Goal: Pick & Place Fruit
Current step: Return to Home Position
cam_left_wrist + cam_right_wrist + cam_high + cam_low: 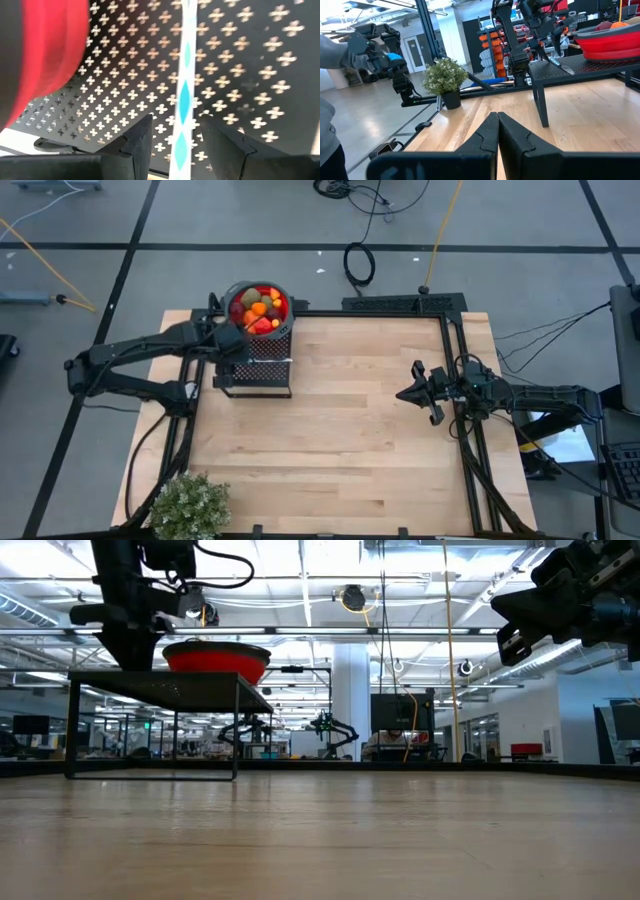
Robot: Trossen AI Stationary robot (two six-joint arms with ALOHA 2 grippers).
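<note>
The fruit (258, 308), small red, orange and olive pieces, lies heaped in a red bowl (283, 304). The bowl stands on a black perforated stand (258, 365) at the table's far left. My left gripper (237, 340) hangs over the stand beside the bowl, pointing steeply down. A white stick with blue diamonds (183, 100) runs between its fingers. In the high view the stick (247, 323) lies roughly level below the bowl. My right gripper (405, 393) hovers shut and about level near the table's right edge, holding nothing. My left gripper has the white stick (181, 135) between its two fingers (142, 137), and the stick runs lengthwise out past their tips. A small gap shows on each side of the stick at the tips. Where the fingers meet it lies out of this view.
A bushy potted plant (190, 505) stands at the table's near left corner. Bare wood lies between the stand and my right gripper. The stand's thin legs (70, 730) reach the tabletop. A person's grey sleeve and gloved hand (350, 50) show beyond the table.
</note>
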